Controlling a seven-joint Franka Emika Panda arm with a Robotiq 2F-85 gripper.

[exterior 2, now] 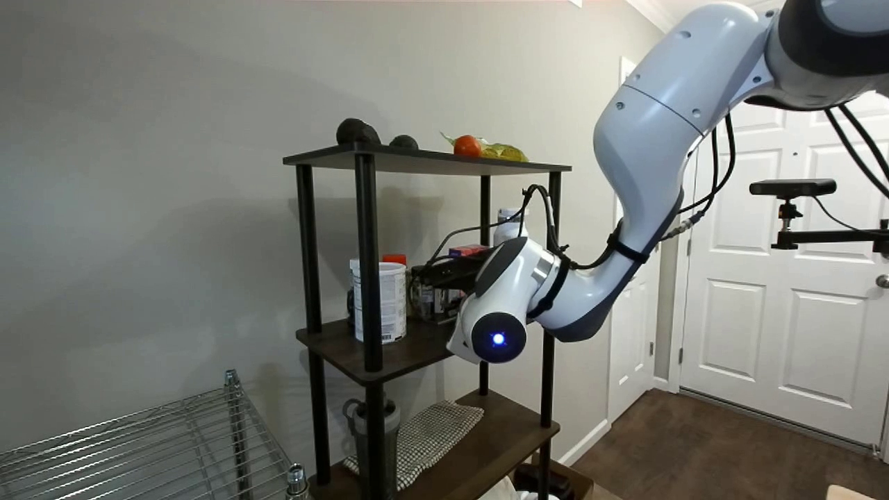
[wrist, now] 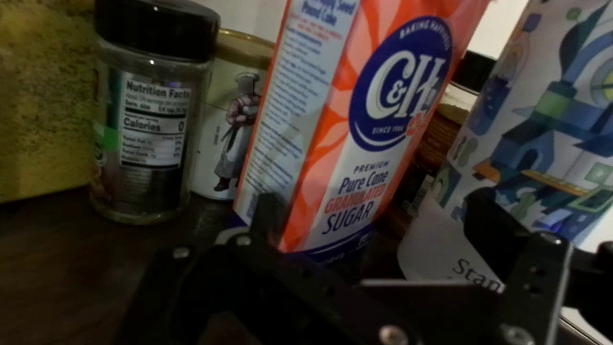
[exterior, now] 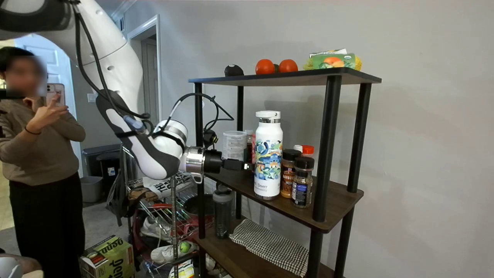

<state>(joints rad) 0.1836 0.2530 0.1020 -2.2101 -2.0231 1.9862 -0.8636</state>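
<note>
Spread wide, the black claw [wrist: 376,211] hung over a dark brown shelf [exterior: 341,200]. I saw a tall white bottle [exterior: 268,162] with bright pictures, standing near the shelf's front edge, just beside the claw's tip. Next in size was an orange and white sugar box [wrist: 345,129], a bit farther back from that edge; it showed between the fingers [wrist: 493,225], but I couldn't tell if they touched it. A little black-topped spice jar [exterior: 303,185] stood near one front corner.
</note>
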